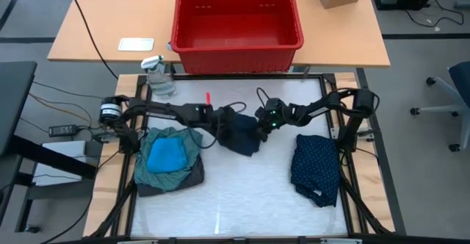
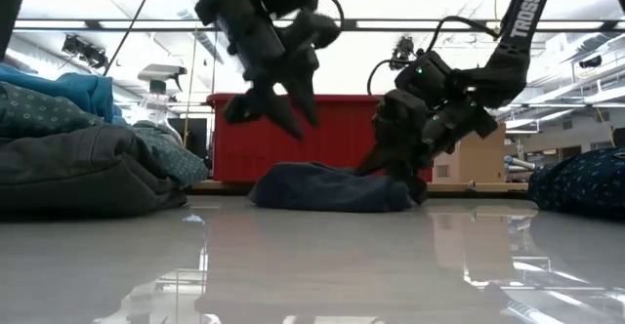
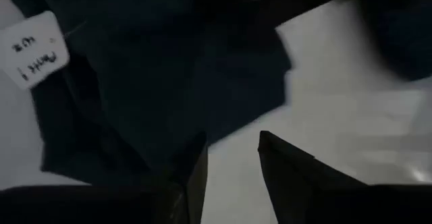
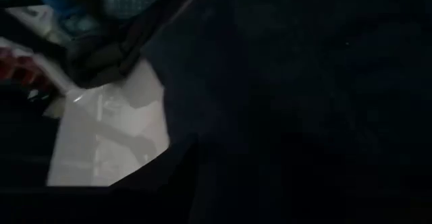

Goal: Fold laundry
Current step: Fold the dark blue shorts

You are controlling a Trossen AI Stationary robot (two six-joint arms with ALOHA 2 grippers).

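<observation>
High view: my left gripper [image 1: 224, 119] and right gripper [image 1: 263, 123] flank the crumpled dark navy cloth garment [image 1: 242, 135], which lies between them. Left fingers part-open, empty. Right grip: cannot tell. Step: spreading. Next: secure opposite edges.

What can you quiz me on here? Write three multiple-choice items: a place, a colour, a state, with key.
1. Where is the navy dotted piece? A right side of the table; B in the bin; C on the floor.
2. Colour of the small piece atop the teal-green shirt? A white; B bright blue; C red.
3. Left gripper? A shut on cloth; B open above the dark cloth; C out of view.
Key: A, it lies alone at the right; B, blue shows on teal; B, jaws apart, empty.
</observation>
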